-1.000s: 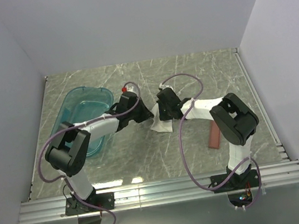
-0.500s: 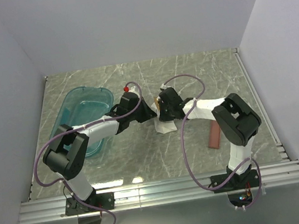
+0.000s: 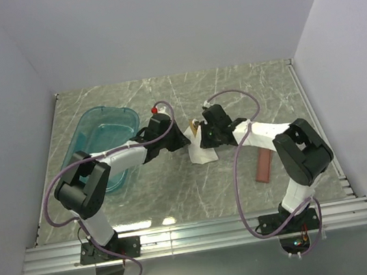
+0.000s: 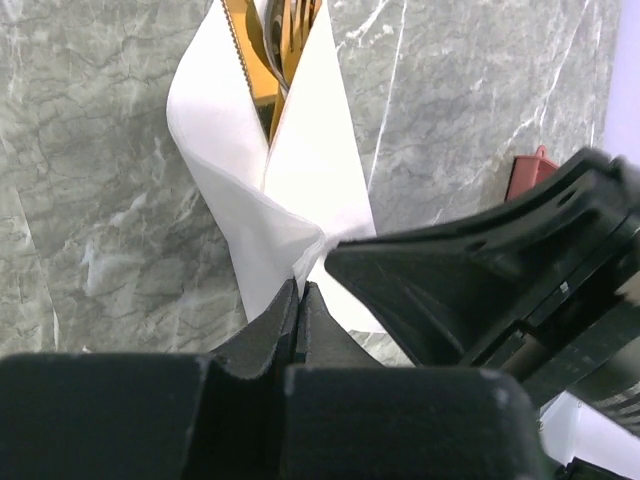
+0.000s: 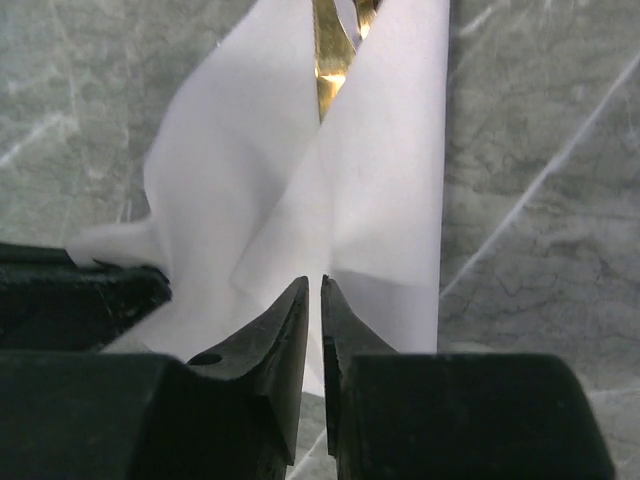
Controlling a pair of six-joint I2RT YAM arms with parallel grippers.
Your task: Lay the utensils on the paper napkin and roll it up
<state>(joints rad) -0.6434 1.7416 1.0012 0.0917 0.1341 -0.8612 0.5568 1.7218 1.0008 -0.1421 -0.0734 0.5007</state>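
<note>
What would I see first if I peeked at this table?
A white paper napkin folded around shiny golden utensils lies mid-table, with the robot's left hand and right hand meeting right at it. A see-through teal plastic tub sits to the left, and a long reddish-brown object to the right.

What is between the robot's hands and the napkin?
Nothing that I can see. The left hand pinches a fold of the napkin, and the right hand is right against it too.

Grey marbled tabletop [image 3: 178, 193] between plain pale lilac walls [image 3: 166, 22].
</note>
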